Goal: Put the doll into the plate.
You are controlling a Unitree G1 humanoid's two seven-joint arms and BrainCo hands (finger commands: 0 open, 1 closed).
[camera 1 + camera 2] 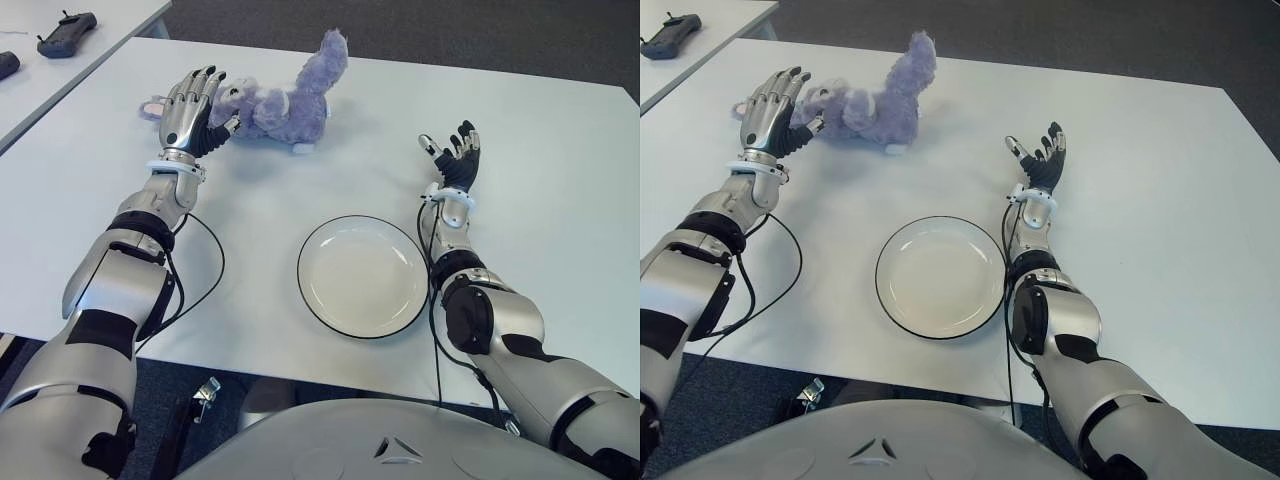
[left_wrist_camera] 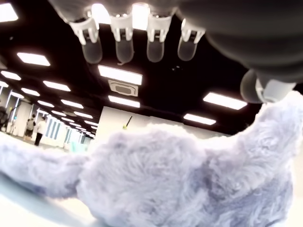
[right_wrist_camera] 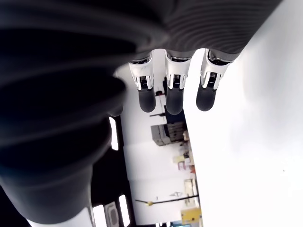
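On white table (image 1: 560, 180), doll (image 1: 280, 100) (plate (image 1: 362, 276) nearer) lies.

Left arm extended forward, left hand (image 1: 190, 108) raised, fingers (image 2: 124, 40) straight and spread, nothing gripped. Right arm extended forward, right hand (image 1: 455, 152) palm facing left, fingers (image 3: 174, 92) uncurled, empty.
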